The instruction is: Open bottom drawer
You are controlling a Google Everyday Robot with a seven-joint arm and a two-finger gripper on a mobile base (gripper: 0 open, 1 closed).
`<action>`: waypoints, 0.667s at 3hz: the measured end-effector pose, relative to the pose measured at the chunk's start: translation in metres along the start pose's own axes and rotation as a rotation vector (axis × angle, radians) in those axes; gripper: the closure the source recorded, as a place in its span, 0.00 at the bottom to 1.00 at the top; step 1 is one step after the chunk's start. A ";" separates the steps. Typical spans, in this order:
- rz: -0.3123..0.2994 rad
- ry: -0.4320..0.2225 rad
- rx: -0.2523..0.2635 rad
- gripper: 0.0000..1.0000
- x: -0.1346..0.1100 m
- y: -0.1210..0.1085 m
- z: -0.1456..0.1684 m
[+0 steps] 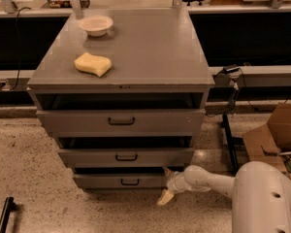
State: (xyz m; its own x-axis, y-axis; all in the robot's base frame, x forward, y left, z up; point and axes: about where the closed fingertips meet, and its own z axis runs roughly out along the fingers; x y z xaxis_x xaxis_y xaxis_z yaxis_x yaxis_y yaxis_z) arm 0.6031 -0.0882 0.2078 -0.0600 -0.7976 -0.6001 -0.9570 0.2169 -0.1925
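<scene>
speckled terrazzo floor (24,178) under dim, warm light, with a grey metal surface (150,52) standing before a long bench (252,11) that has dark recesses beneath it and a grey rail (266,74) running along behind. at right, a black stand leg (229,140) and an open cardboard box (276,135) rest on the floor. the claw (165,184), fingers spread, sits low near the floor, below the right front corner of the surface.
</scene>
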 end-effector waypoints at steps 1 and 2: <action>0.004 0.021 -0.002 0.00 0.007 -0.004 0.007; 0.007 0.041 0.000 0.18 0.011 -0.008 0.010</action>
State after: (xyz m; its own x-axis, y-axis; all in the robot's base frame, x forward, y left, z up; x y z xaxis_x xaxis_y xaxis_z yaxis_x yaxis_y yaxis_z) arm 0.6127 -0.0929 0.1954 -0.0787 -0.8184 -0.5692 -0.9566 0.2227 -0.1879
